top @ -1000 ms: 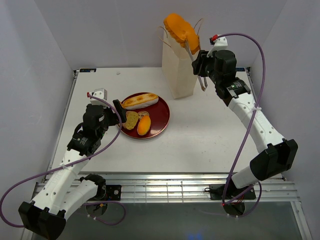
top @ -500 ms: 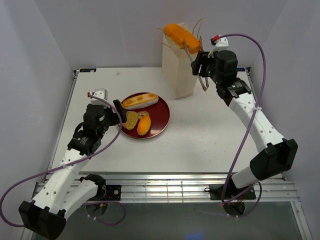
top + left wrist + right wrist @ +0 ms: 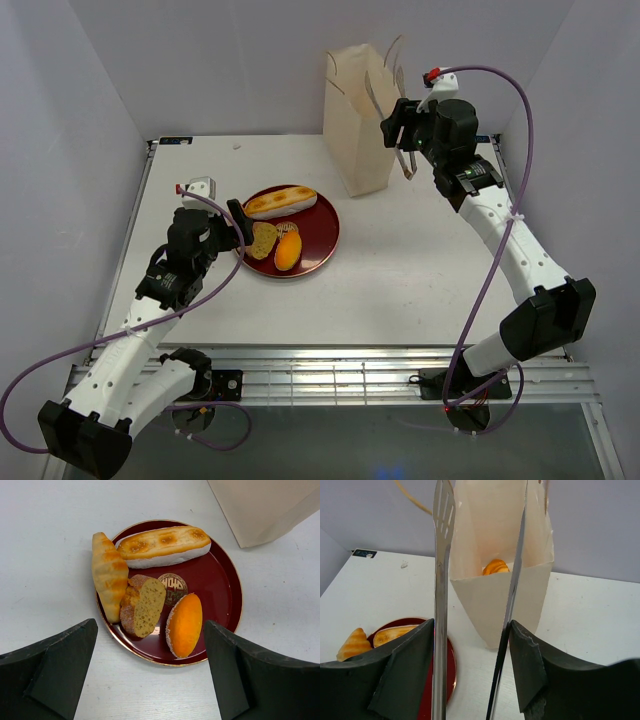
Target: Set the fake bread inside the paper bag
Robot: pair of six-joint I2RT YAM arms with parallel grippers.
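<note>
Your right fingers [image 3: 405,680] grip the tongs [image 3: 440,580], blades apart and empty, by the bag [image 3: 352,140] mouth (one bun [image 3: 495,567] lies inside). The other bread [image 3: 184,625] sits on the plate [image 3: 220,585], near-left of them, roll [image 3: 165,545] lying left-right; your wide-open left fingers [image 3: 55,670] are nearer.

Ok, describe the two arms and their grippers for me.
Both match: the left arm and right arm have white links with black joints. A purple cable loops along each. The left gripper and right gripper have blocky matte-black fingers. Each wrist carries a small white block with a red tip.
</note>
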